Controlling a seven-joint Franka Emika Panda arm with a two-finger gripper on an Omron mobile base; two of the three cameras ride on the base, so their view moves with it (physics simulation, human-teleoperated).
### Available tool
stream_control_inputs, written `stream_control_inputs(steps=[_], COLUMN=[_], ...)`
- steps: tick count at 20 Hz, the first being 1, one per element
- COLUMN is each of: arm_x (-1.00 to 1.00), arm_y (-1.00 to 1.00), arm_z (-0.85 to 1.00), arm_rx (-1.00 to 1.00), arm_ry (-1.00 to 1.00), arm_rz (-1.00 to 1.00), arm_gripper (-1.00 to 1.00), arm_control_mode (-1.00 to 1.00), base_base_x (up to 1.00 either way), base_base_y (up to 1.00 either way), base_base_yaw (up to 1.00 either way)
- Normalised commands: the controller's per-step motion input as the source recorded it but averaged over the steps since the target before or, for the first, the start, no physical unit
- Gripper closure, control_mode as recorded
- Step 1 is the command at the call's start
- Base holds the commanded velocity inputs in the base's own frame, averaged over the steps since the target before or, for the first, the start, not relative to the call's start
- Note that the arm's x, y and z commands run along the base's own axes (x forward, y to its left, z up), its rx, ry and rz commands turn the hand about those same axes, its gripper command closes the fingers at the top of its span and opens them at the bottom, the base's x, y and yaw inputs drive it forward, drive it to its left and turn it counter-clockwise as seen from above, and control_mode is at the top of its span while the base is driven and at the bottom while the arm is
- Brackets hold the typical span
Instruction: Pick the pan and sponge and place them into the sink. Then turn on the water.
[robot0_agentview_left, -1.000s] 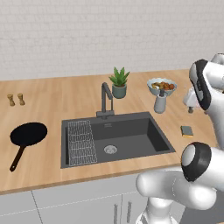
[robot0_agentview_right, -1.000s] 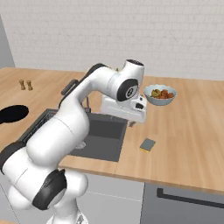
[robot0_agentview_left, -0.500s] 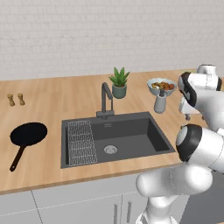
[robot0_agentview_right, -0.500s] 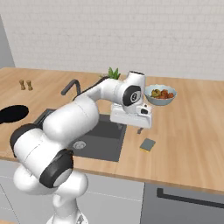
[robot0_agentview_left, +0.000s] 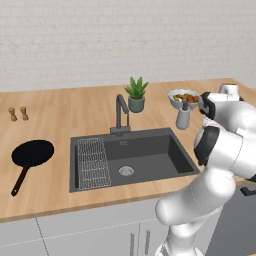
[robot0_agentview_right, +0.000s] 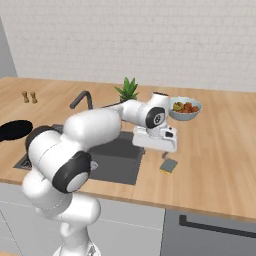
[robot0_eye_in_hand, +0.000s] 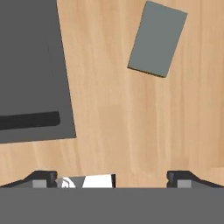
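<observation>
Gripper is hovering over the worktop, fingers spread and empty, lining up on the sponge at upper right.

Rendered frames, bright even light, no single source evident. Shadows faint, soft; sink interior darker. No glare on tabletop. Base views slightly soft, pixelated edges. Hand view sharp, wood grain clear. No edge distortion, no motion blur.
</observation>
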Motion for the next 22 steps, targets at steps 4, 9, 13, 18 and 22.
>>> stream_control_inputs(steps=[4, 9, 13, 18, 22], arm_x=[0.36, 0.51, 0.44, 0.23, 0.38], arm_y=[-0.21, -0.12, -0.13, -0.34, -0.34], arm_z=[-0.47, -0.37, -0.25, -0.22, -0.31], arm_rx=[0.01, 0.05, 0.03, 0.00, 0.00], arm_ry=[0.00, 0.00, 0.00, 0.00, 0.00], arm_rz=[0.00, 0.00, 0.00, 0.00, 0.00], arm_gripper=[-1.00, -1.00, -1.00, -1.00, -1.00], arm_control_mode=[-1.00, -1.00, -1.00, -1.00, -1.00], base_base_x=[0.00, 0.00, 0.00, 0.00, 0.00], base_base_y=[0.00, 0.00, 0.00, 0.00, 0.00], base_base_yaw=[0.00, 0.00, 0.00, 0.00, 0.00])
